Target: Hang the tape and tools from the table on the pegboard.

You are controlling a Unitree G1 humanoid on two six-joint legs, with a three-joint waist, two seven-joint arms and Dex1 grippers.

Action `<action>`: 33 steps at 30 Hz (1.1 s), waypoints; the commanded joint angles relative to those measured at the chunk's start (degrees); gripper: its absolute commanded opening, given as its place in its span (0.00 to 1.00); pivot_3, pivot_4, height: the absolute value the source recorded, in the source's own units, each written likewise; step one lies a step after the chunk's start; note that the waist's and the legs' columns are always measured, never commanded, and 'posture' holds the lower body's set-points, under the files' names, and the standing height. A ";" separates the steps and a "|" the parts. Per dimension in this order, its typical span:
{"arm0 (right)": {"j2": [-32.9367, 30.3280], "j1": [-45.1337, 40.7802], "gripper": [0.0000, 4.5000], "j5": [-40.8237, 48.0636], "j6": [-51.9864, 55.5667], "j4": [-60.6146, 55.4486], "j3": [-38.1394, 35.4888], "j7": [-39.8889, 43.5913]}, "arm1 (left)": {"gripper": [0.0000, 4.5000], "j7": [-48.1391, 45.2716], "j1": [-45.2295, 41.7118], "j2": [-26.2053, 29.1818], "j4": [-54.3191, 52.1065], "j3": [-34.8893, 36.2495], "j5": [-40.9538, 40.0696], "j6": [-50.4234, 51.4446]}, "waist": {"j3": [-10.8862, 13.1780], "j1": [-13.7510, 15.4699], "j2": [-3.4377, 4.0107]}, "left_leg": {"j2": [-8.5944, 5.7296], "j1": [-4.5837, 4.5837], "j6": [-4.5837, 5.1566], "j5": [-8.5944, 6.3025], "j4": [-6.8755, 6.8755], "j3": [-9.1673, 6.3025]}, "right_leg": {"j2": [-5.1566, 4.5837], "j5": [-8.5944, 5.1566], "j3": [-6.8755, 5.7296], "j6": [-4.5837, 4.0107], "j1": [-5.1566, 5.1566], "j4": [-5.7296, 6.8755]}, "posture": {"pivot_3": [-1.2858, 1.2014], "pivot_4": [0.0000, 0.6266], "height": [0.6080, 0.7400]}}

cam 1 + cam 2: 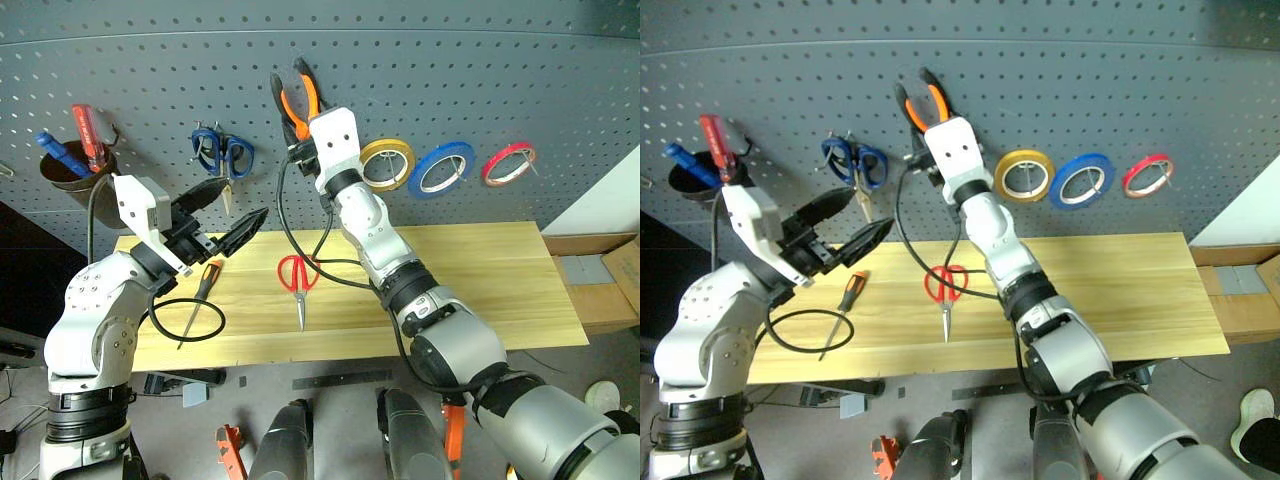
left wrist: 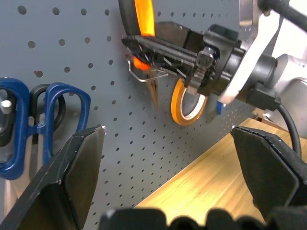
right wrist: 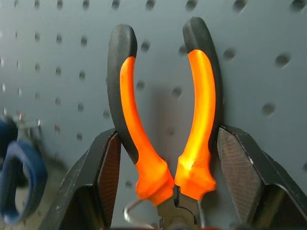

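your left gripper [image 1: 228, 222] hangs nearest, over the table's [image 1: 500, 290] left end, fingers spread wide, nothing between them. your right gripper [image 3: 165, 158] is clamped on the pliers [image 3: 165, 120], orange handles with black outer edges pointing up, held against the pegboard [image 1: 450, 70] by a small metal hook [image 2: 144, 76]. red-handled scissors [image 1: 298, 280] and the slim screwdriver [image 1: 203, 295] lie on the table. blue tape [image 1: 441, 168] hangs on the pegboard, between the yellow roll [image 1: 387, 163] and the red roll [image 1: 508, 163].
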 commanded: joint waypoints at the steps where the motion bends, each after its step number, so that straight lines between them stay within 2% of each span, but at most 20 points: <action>1: 3.06 1.54 0.72 0.56 1.66 -1.60 -0.33 -0.94 | 1.00 -0.19 -0.89 -0.02 -0.29 0.26 0.53 -1.62 | -0.08 0.08 -0.02 | 0.01 0.00 -0.02 0.01 0.00 -0.01 | 0.02 0.02 0.00 -0.03 0.00 0.00 | 0.54 0.33 1.00; 5: 2.76 1.65 0.98 0.22 2.74 -2.34 0.22 -1.37 | 1.00 -0.02 -1.14 -0.28 0.13 -0.12 0.80 -1.72 | -0.29 0.62 -0.13 | 0.10 0.03 -0.11 0.07 0.00 -0.06 | 0.17 0.09 0.00 -0.14 0.01 0.01 | 0.54 0.33 1.00; 10: 2.03 3.15 0.99 0.75 4.89 -10.55 0.21 -2.02 | 1.00 0.48 -1.39 -0.96 0.72 -0.71 1.64 -1.85 | -0.31 1.12 -0.14 | 0.33 0.04 -0.26 0.16 0.00 -0.13 | 0.40 0.26 -0.06 -0.33 0.01 0.00 | 0.53 0.34 1.00; 19: 2.48 14.33 0.99 2.80 14.03 -45.25 3.25 -1.52 | 1.00 2.15 0.91 -2.27 -0.55 -2.60 3.69 -0.81 | -0.31 0.94 -0.14 | 0.81 0.02 -0.37 0.10 -0.06 0.14 | 0.77 0.28 0.01 -0.39 -0.14 -0.03 | 0.53 0.35 1.00; 21: 1.24 16.71 0.99 4.13 17.53 -51.87 3.80 0.04 | 1.00 4.16 1.96 -2.49 -1.39 -3.73 3.94 2.26 | -0.31 0.83 -0.14 | 0.85 0.02 -0.37 0.10 -0.06 0.22 | 0.77 0.30 0.04 -0.42 -0.18 -0.02 | 0.53 0.36 1.00; 25: -3.51 23.84 0.99 12.90 32.34 -63.84 4.83 9.22 | 1.00 7.64 6.50 -1.72 -3.69 -7.46 6.65 8.87 | -0.43 0.79 -0.11 | 0.91 0.07 -0.18 -0.01 -0.09 0.27 | 0.81 0.32 0.07 -0.44 -0.16 -0.03 | 0.52 0.38 1.00; 27: -8.50 29.12 0.99 18.32 42.96 -70.90 5.63 14.99 | 1.00 13.83 8.25 -1.88 -3.61 -9.91 10.68 15.17 | -0.43 0.88 -0.11 | 0.91 0.07 -0.14 -0.03 -0.05 0.27 | 0.82 0.33 0.06 -0.46 -0.15 -0.02 | 0.52 0.38 1.00; 31: -15.64 36.01 0.99 27.60 60.99 -79.37 4.96 19.73 | 1.00 20.09 9.17 -5.59 -3.83 -13.72 14.68 18.50 | -0.42 1.13 -0.10 | 0.91 0.10 -0.12 -0.04 0.00 0.15 | 0.85 0.35 -0.03 -0.49 0.00 -0.05 | 0.51 0.40 1.00; 33: -21.03 39.58 0.99 31.56 69.87 -82.59 5.90 22.94 | 1.00 26.11 7.74 -8.20 -2.92 -17.46 18.28 26.05 | -0.41 1.31 -0.10 | 0.91 0.15 -0.11 -0.03 0.02 0.15 | 0.84 0.35 -0.03 -0.50 0.04 -0.05 | 0.50 0.41 1.00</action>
